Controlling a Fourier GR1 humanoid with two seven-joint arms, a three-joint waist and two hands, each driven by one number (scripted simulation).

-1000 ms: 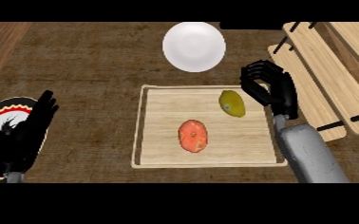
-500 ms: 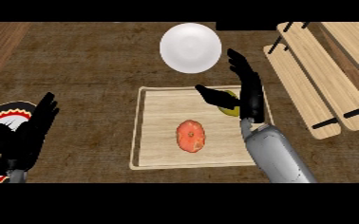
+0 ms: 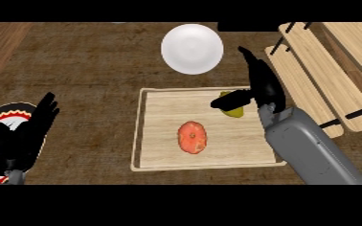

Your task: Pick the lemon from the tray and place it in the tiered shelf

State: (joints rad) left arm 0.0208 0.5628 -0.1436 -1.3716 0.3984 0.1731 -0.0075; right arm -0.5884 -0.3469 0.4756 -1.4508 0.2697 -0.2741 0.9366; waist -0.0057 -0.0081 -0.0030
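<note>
A light wooden tray (image 3: 163, 148) lies in the middle of the dark counter. On its far right part sits the yellow-green lemon (image 3: 233, 109), partly hidden. My right hand (image 3: 260, 84) stands over it with fingers straight and pointing away, the thumb (image 3: 231, 100) lying across the lemon's top. An orange-red fruit (image 3: 192, 137) lies near the tray's centre. The wooden tiered shelf (image 3: 314, 76) stands at the right edge. My left hand (image 3: 35, 124) rests open at the lower left.
A white plate (image 3: 191, 48) lies beyond the tray. A red, white and black dish (image 3: 12, 114) shows at the left edge, partly behind my left hand.
My right hand has moved left from beside the shelf to over the lemon and its curled fingers have opened out straight. The view has shifted a little. The left hand has stayed put.
</note>
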